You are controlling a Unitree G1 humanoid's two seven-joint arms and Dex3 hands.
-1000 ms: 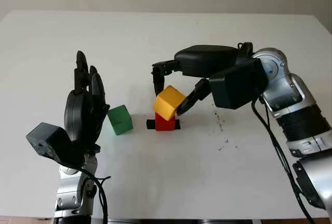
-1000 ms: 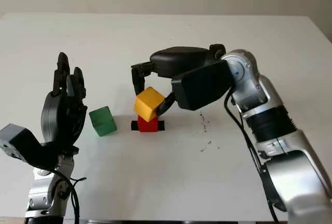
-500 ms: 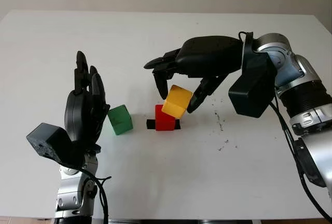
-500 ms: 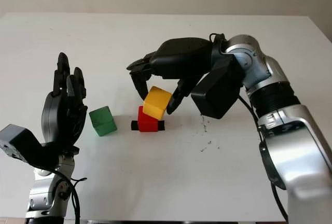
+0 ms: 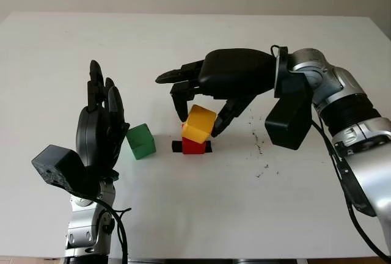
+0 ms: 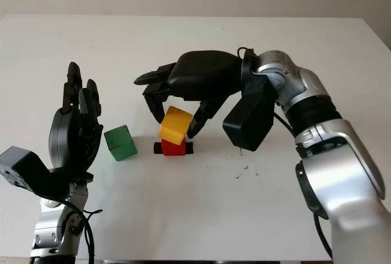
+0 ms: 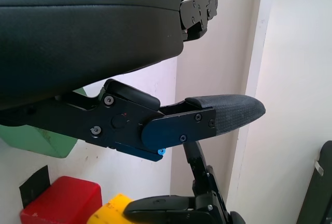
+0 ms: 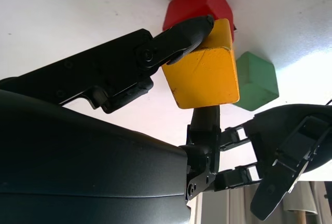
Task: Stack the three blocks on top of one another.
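The yellow block (image 5: 199, 123) is gripped, tilted, by the right hand (image 5: 211, 87) directly over the red block (image 5: 194, 146); levelling is needed next. The green block (image 5: 142, 140) waits at nine o'clock beside the unclenched, empty left hand (image 5: 101, 123).

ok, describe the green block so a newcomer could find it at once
On the white table, look just beside the raised, open left hand. The green block sits there alone on the tabletop, apart from the red block and the tilted yellow block in the right hand; nothing touches it.
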